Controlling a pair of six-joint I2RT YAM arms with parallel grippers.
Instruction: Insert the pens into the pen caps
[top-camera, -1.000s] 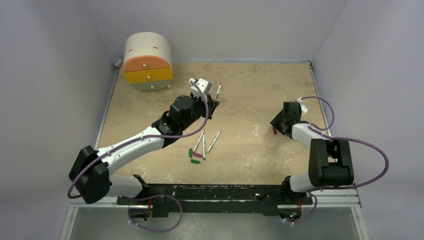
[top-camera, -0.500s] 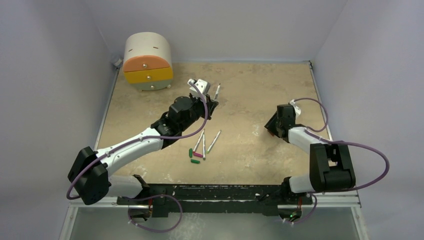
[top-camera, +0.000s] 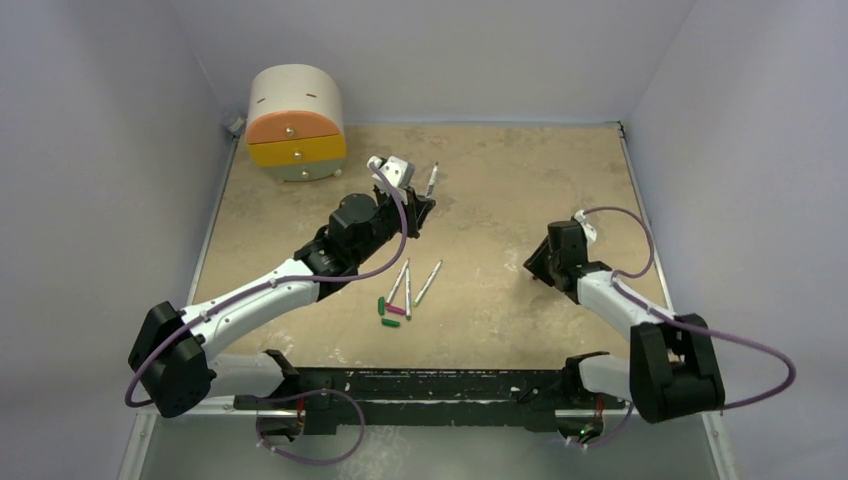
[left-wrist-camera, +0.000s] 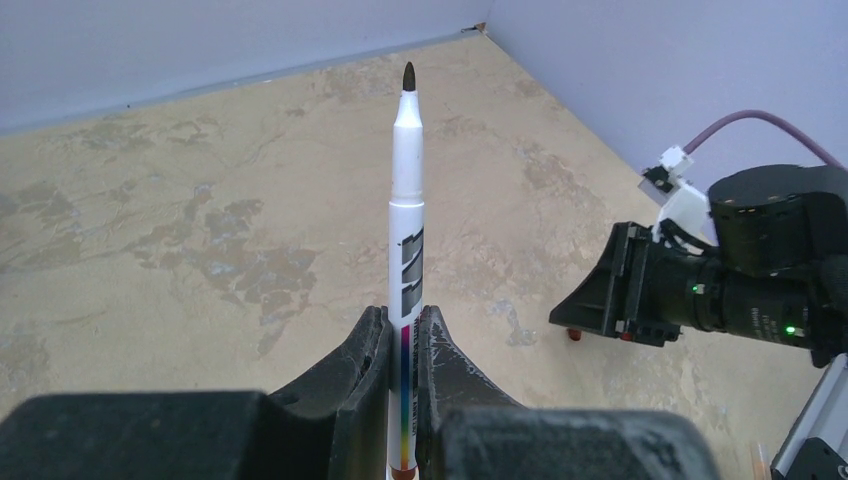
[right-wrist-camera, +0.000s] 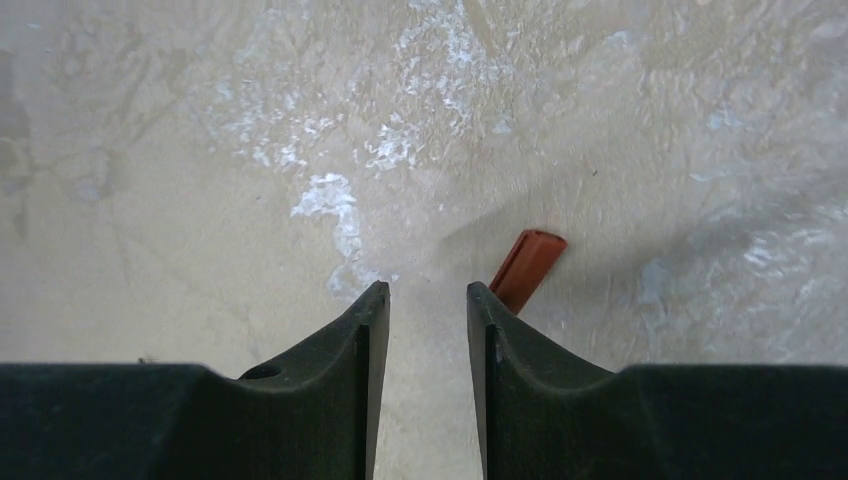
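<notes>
- Mottled beige counter (top-camera: 520, 180) carries three loose pens (top-camera: 408, 285) and the green and pink caps (top-camera: 394, 311) near its middle.
- Left end effector (left-wrist-camera: 403, 340) is clenched on a marker pen (left-wrist-camera: 406, 190), which is lifted off the surface with its dark tip pointing away.
- Right end effector (right-wrist-camera: 427, 300) is released, with nothing between its jaws. The dark red cap (right-wrist-camera: 527, 268) lies outside the gap, against or just beside one finger.
- Closing from here would likely miss the cap or flick it away, so it needs centring first.
- A cap gripped askew could jam against the pen tip.
</notes>
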